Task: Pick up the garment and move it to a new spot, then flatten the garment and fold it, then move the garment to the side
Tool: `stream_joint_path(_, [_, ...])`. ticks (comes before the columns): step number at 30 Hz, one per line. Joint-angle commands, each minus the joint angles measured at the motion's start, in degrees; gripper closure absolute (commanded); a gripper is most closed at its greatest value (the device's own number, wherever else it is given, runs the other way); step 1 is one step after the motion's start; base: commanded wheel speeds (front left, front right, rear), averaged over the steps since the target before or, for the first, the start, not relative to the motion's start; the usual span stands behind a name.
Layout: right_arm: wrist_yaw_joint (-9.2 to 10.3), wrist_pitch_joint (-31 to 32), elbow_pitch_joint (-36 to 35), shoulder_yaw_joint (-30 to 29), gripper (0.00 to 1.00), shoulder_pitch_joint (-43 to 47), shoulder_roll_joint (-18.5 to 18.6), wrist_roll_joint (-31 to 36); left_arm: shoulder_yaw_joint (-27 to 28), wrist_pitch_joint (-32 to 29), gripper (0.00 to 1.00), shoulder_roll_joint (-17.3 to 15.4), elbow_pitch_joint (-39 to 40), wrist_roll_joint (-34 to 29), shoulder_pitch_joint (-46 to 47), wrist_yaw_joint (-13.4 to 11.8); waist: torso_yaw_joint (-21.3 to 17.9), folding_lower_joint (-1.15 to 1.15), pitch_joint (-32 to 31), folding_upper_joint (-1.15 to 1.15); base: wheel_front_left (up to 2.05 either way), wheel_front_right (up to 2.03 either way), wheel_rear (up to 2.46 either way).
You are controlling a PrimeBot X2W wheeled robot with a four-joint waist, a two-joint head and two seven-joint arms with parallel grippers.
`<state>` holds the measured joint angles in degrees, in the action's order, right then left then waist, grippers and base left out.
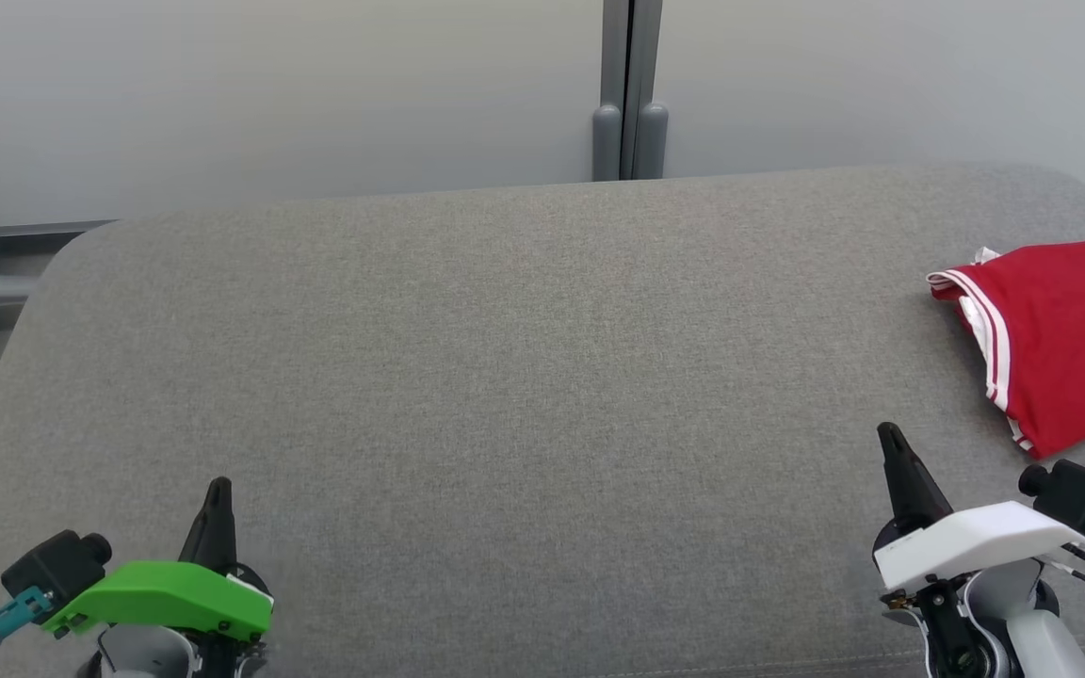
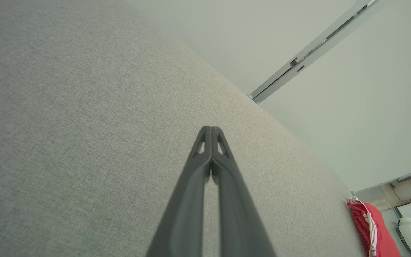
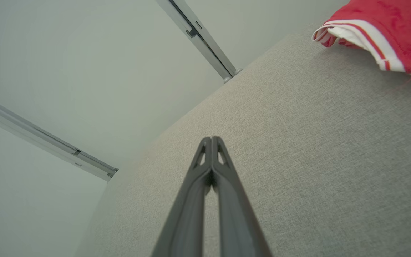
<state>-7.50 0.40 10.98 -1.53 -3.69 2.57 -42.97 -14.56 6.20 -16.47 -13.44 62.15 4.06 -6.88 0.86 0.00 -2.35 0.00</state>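
A wide grey fabric-covered bench (image 1: 505, 377) stretches across the head view, with a pale wall (image 1: 269, 94) behind it. The garment (image 1: 1060, 339), red with white striped trim, lies at the far right edge of the bench, partly cut off by the frame. It sits in a compact, layered shape with one trimmed edge turned toward the middle; whether it is a shirt or shorts cannot be told. The left pincer (image 1: 218, 490), on the green-capped wrist, rests at the lower left, well apart from the garment, its two dark fingers pressed together on nothing. The right pincer (image 1: 889, 438), on the white-capped wrist, rests at the lower right, near the garment's lower corner but not touching it, also clenched and empty. Both wrist views show fingertips meeting over bare grey cloth. This arrangement fits two stages: a garment waiting to be picked up and carried to a new spot, or a garment already folded and set at the side with the arms at rest. The compact layering leans toward the second, though the pictures do not settle it. Either way, the point of care appears to be the right arm, the nearer one. A low sideways sweep could catch the loose trimmed edge and rumple the layers, so any motion there is probably best made lifted clear of the bench.
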Motion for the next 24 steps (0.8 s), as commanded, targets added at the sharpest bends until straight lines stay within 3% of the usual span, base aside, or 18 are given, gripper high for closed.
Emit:
stream_joint_path(1, [0.0,0.2,-0.4,-0.5,1.0,-1.6,0.2,-1.8,1.2,-0.3,1.0,0.1,0.3,1.3,2.0,0.7,0.0,0.0,0.0,0.0,0.0,0.0,0.0])
stream_joint_path(24, [-0.01,2.3,1.5,-2.8,1.0,-2.9,0.3,-17.6,7.3,-4.4,1.0,4.5,-1.8,11.1,4.1,5.4,-0.2,0.0,0.7,0.0,0.0,0.0,0.0])
